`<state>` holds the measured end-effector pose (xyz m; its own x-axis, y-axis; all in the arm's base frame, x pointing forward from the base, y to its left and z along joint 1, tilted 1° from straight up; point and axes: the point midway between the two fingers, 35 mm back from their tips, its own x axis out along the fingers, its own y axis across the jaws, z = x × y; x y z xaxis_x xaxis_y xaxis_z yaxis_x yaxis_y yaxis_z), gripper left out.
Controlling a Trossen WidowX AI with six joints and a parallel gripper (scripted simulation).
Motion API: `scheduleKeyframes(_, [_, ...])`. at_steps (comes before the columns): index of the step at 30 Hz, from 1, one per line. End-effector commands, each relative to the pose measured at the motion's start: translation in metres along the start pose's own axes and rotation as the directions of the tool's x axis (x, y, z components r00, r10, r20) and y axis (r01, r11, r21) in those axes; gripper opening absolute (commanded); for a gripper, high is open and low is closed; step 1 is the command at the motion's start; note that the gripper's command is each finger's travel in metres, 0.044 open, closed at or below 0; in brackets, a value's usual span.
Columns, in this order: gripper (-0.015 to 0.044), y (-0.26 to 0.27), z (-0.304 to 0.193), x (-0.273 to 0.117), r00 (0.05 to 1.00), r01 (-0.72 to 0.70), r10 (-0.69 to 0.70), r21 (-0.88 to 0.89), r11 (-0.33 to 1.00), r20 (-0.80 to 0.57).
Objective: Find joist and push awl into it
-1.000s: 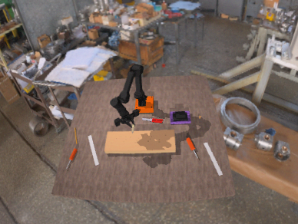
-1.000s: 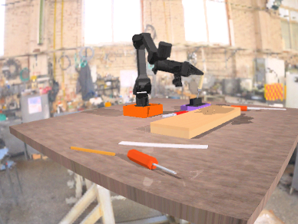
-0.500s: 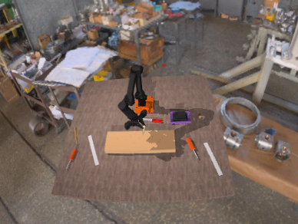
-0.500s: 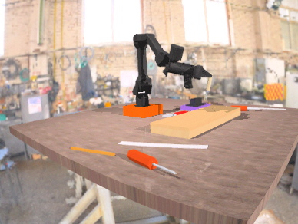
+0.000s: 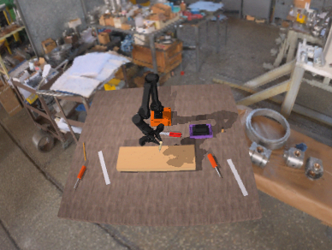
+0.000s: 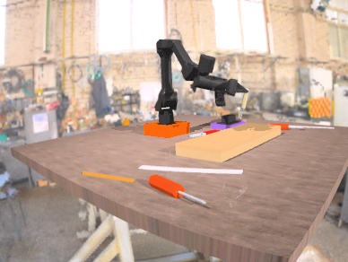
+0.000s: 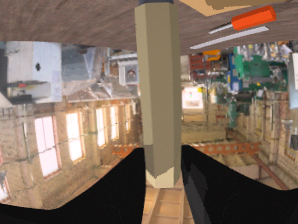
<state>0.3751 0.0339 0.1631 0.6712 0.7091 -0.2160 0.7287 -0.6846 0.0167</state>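
Observation:
My gripper (image 5: 160, 140) (image 6: 246, 91) (image 7: 162, 154) is shut on the awl. The awl (image 5: 160, 145) (image 6: 244, 100) (image 7: 158, 90) has a tan faceted handle and hangs roughly upright, slightly tilted, above the pale wooden floor panel (image 5: 133, 159) (image 6: 204, 151) (image 7: 215, 6), near its back edge. Its tip is too small to make out; I cannot tell the exact gap to the panel. The black stud finder (image 5: 200, 129) (image 6: 229, 118) sits in the purple tray (image 5: 201, 137) behind the panel's right part. The arm's shadow covers the panel's right part, and I make out no hole.
Orange-handled screwdrivers (image 5: 81, 172) (image 5: 212, 161) (image 6: 166, 186) and white strips (image 5: 103, 168) (image 5: 237, 177) (image 6: 190, 170) lie on both sides of the panel. A yellow pencil-like stick (image 5: 84, 151) (image 6: 108, 176) is at the left. A red-handled tool (image 5: 174, 134) lies between the orange base (image 5: 167, 122) and the panel.

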Motion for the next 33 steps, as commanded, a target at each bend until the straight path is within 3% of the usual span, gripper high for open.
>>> scheduleKeyframes(1, [0.0, 0.001, 0.003, 0.001, 1.0, -0.004, 0.004, 0.005, 1.0, 0.001])
scheduleKeyframes(33, [0.0, 0.0, 0.028, 0.007, 1.0, -0.004, 0.004, 0.005, 1.0, 0.001])
